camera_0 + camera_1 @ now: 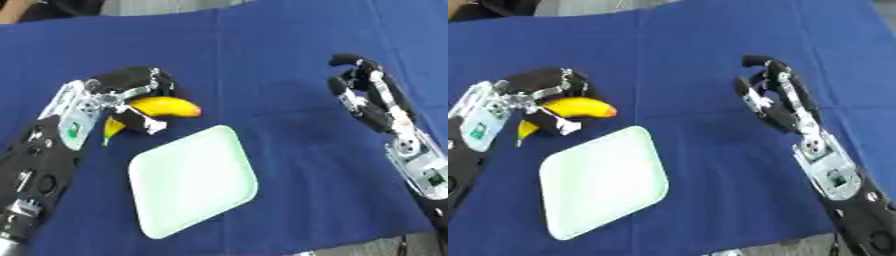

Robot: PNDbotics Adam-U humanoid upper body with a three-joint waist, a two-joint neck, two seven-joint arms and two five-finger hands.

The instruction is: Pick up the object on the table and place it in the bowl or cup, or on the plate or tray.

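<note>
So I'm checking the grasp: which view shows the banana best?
The left eye view, though only slightly: the banana sits further from the picture's edge, its orange end and yellow tip both visible in the left robot hand curled round it. The right eye view shows the same banana and grasp, nearer the left edge.

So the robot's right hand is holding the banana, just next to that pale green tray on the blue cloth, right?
Not quite: it is the left hand that is curled round the banana, as the left eye view shows. The right hand holds nothing. The rest stands: the banana is beside the pale green tray on the blue cloth.
</note>
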